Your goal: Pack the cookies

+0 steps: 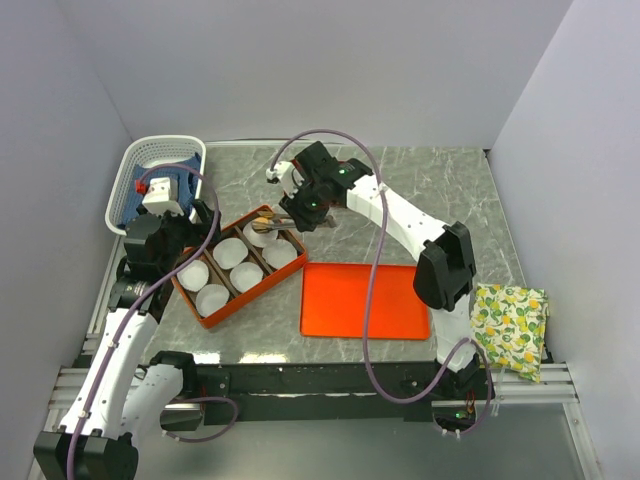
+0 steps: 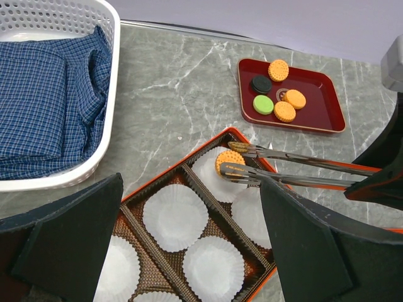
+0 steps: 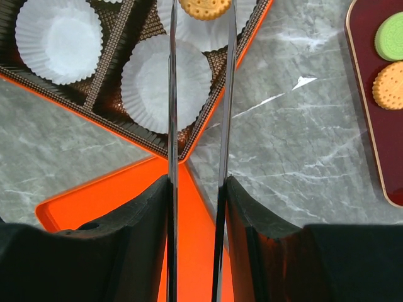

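My right gripper point(image 1: 310, 207) point(image 3: 198, 182) is shut on metal tongs point(image 2: 296, 170) point(image 3: 171, 94). The tong tips sit either side of an orange cookie point(image 2: 228, 162) point(image 3: 204, 7) at the white paper cup in the far corner of the orange box point(image 1: 290, 270) point(image 2: 165, 173). Three more orange cookies point(image 2: 278, 69), a black one point(image 2: 261, 83) and a green one point(image 2: 263, 104) point(image 3: 390, 38) lie on a small dark red tray point(image 2: 327, 100) point(image 3: 371, 138) beyond the box. My left gripper point(image 1: 165, 240) point(image 2: 191, 182) is open and empty in the air by the white basket's right edge.
A flat orange lid point(image 1: 365, 300) lies right of the box. A white basket point(image 1: 160, 160) holding a blue checked cloth point(image 2: 44, 94) stands at the far left. A lemon-print cloth point(image 1: 510, 325) lies at the right edge.
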Controlling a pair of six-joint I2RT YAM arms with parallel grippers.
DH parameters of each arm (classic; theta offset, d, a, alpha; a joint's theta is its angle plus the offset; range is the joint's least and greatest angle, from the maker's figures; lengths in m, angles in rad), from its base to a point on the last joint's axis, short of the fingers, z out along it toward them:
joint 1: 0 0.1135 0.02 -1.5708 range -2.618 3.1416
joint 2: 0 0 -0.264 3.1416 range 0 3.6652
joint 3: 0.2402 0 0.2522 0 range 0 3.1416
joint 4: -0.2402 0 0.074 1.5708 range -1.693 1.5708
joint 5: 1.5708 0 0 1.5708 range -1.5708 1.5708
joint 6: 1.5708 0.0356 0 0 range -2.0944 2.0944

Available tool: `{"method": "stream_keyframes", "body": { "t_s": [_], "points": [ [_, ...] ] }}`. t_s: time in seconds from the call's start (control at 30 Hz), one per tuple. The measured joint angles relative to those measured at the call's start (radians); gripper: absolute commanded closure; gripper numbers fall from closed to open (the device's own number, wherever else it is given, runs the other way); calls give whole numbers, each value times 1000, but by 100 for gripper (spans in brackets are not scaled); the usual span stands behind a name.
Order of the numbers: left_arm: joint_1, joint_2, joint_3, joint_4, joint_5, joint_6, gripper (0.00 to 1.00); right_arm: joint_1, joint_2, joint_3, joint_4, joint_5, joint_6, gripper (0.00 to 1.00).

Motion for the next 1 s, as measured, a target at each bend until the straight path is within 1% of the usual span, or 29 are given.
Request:
{"method": "stream_keyframes", "body": {
  "t_s": [0.37,0.53,0.57,0.6,0.7,1.0],
  "points": [
    [0,-4,0,0,0,7,4,12,63,25,-5,24,1,60],
    [0,-4,0,0,1,8,4,12,82,32,-9,27,1,50],
    [0,-4,0,0,1,8,4,13,84,34,-10,28,2,49],
    [0,-4,0,0,1,8,4,13,88,37,-11,28,4,45],
    [0,-4,0,0,1,8,3,13,89,38,-11,27,5,43],
    [0,-4,0,0,1,8,3,14,89,40,-11,24,5,45]
  ]
}}
